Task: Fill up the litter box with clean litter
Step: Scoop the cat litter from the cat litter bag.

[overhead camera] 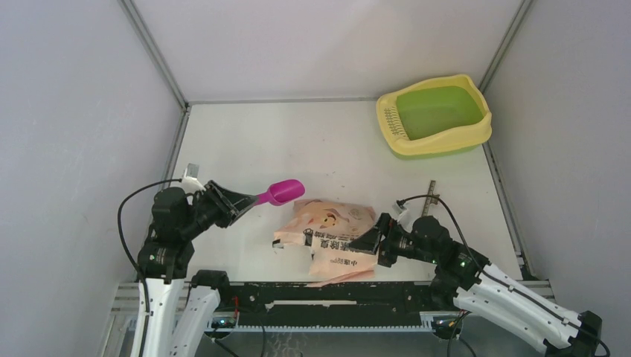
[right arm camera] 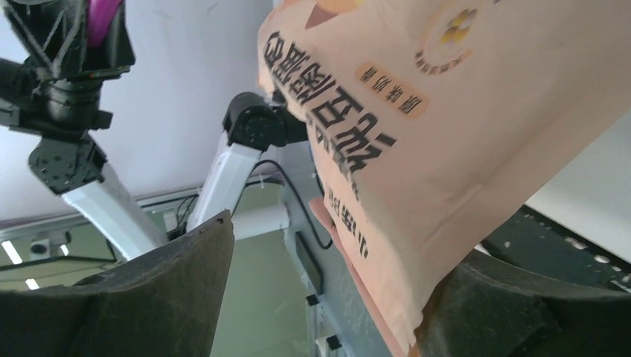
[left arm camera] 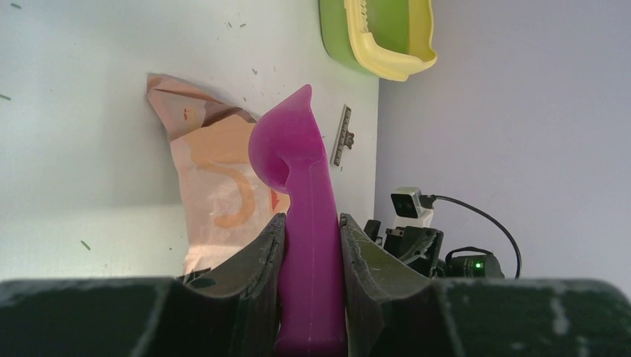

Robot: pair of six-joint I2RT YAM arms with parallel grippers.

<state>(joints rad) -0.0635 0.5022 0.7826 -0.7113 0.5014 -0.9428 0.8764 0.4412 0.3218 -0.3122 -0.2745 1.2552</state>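
Observation:
The litter box (overhead camera: 446,141), pale yellow with a lime-green basin, stands at the table's far right corner; its basin looks bare. It also shows in the left wrist view as the litter box (left arm camera: 387,56). My left gripper (overhead camera: 242,202) (left arm camera: 311,217) is shut on the handle of a magenta scoop (overhead camera: 281,192) (left arm camera: 298,171), held above the table left of the peach-pink bag (overhead camera: 331,234) (left arm camera: 216,186). My right gripper (overhead camera: 379,239) (right arm camera: 327,253) is open at the bag's right edge; the bag (right arm camera: 446,134) rests against one finger. Litter shows only as scattered dark specks (left arm camera: 85,244).
A small dark striped strip (overhead camera: 430,195) (left arm camera: 342,135) lies on the table right of the bag. Grey walls close in the left, back and right sides. A black rail (overhead camera: 335,294) runs along the near edge.

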